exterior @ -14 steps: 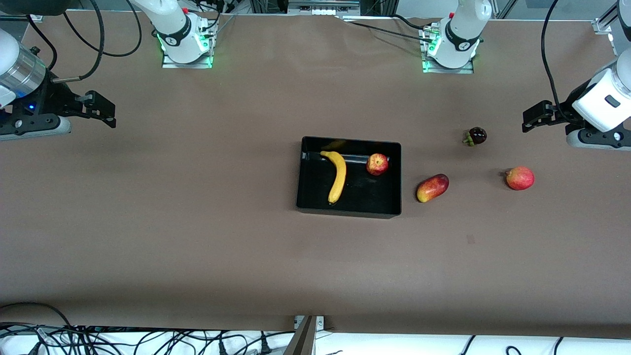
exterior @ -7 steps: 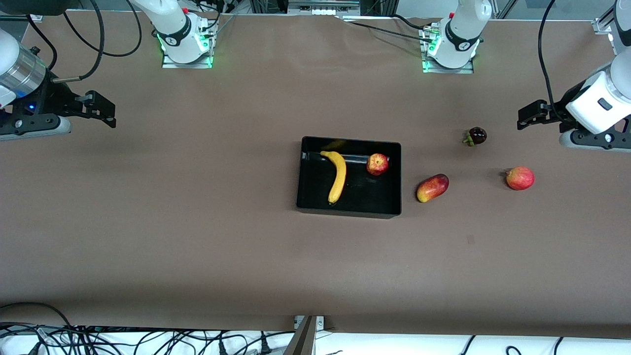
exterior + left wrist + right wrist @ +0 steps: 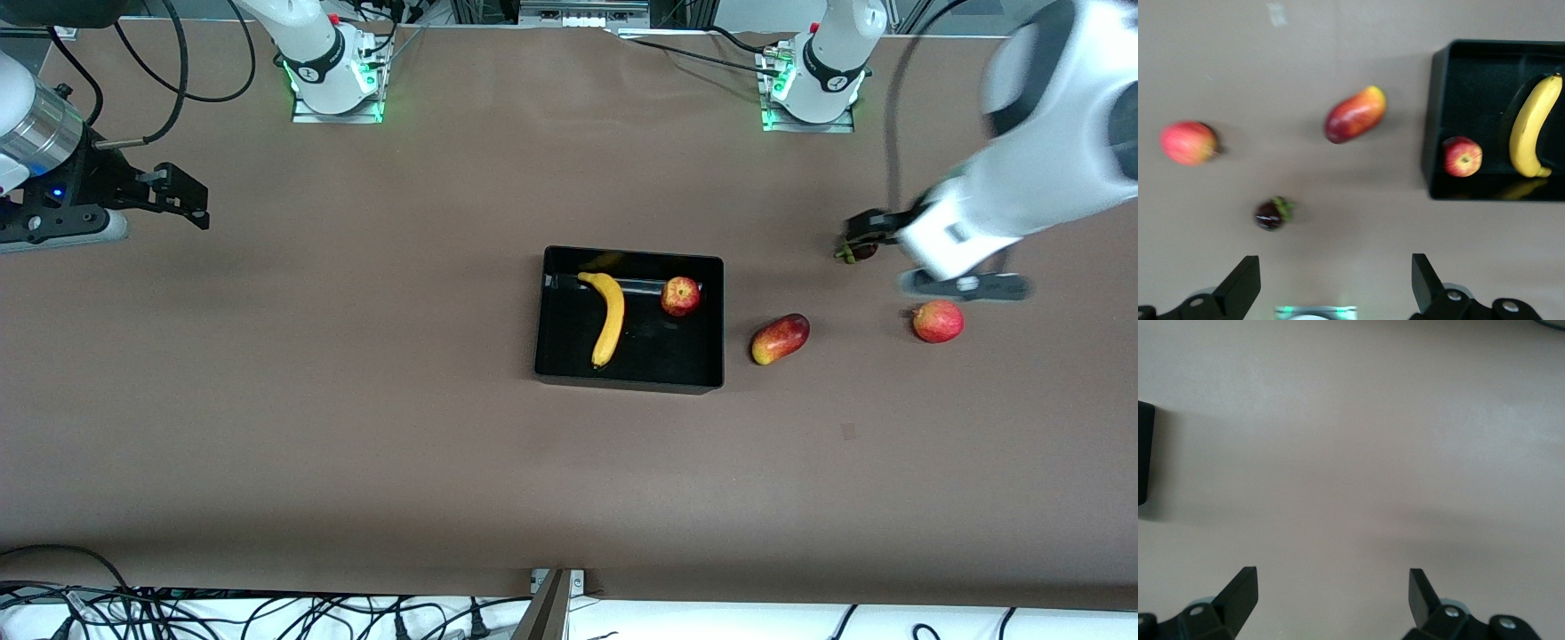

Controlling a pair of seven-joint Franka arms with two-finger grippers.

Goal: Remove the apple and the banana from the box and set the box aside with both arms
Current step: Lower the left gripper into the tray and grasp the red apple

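Observation:
The black box (image 3: 553, 313) sits mid-table with the yellow banana (image 3: 609, 318) and the red apple (image 3: 680, 296) lying inside it. My left gripper (image 3: 861, 229) is open and empty, up in the air over the mangosteen. In the left wrist view my left gripper (image 3: 1333, 283) has its jaws wide apart, and the box (image 3: 1436, 127), banana (image 3: 1528, 127) and apple (image 3: 1463, 157) show too. My right gripper (image 3: 191, 200) is open and empty and waits over bare table at the right arm's end. It also shows open in the right wrist view (image 3: 1331, 590).
An oblong red-yellow mango (image 3: 780, 339) lies beside the box toward the left arm's end. A dark mangosteen (image 3: 855, 252) lies farther from the camera, partly hidden by my left gripper. A round red fruit (image 3: 938, 321) lies nearer the left arm's end.
My left arm has swung in from the table's end toward the middle, and its gripper is now over the mangosteen. The right arm and the fruits have not moved.

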